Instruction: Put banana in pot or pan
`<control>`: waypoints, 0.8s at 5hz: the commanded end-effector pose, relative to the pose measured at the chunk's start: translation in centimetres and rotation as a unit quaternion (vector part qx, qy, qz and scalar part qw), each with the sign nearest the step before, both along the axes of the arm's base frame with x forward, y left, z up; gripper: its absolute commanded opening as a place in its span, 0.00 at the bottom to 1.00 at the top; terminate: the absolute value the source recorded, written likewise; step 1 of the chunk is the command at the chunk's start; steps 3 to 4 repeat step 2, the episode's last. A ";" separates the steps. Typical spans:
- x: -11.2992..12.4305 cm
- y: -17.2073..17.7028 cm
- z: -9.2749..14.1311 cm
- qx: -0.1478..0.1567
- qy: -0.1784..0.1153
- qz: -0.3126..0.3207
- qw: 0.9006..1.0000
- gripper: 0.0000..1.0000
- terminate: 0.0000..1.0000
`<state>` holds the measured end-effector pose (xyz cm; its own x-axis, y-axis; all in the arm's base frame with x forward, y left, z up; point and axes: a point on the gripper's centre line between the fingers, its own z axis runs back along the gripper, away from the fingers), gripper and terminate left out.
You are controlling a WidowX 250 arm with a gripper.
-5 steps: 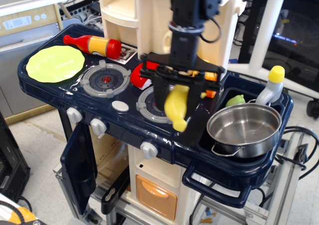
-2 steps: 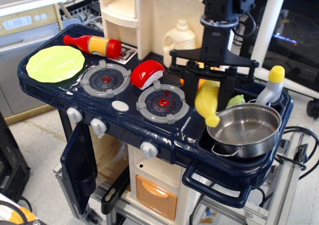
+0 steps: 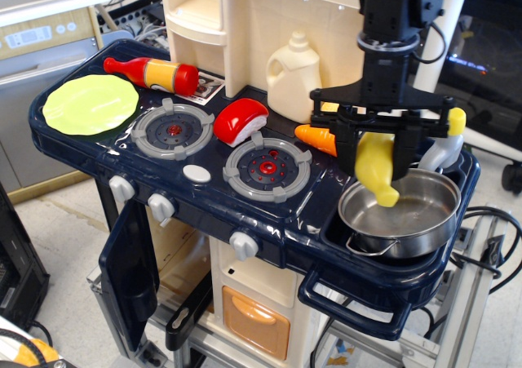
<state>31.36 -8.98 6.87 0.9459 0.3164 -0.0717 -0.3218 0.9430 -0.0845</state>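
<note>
While we log the single view, the pincer [image 3: 377,152] hangs clenched on the banana [image 3: 376,166], which points downward between its black fingers. Directly beneath it we note the steel pan [image 3: 401,211], the banana's lower tip over the pan's left inner part; whether they touch we cannot tell. Left of the pincer lie the carrot [image 3: 316,139] and white jug [image 3: 294,77] on the bench [image 3: 204,213].
</note>
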 end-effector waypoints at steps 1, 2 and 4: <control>0.5 0.0 1.1 -0.004 -0.015 0.008 1.000 1.00 0.00; 0.5 0.0 1.1 -0.004 -0.015 0.008 1.000 1.00 1.00; 0.5 0.0 1.1 -0.004 -0.015 0.008 1.000 1.00 1.00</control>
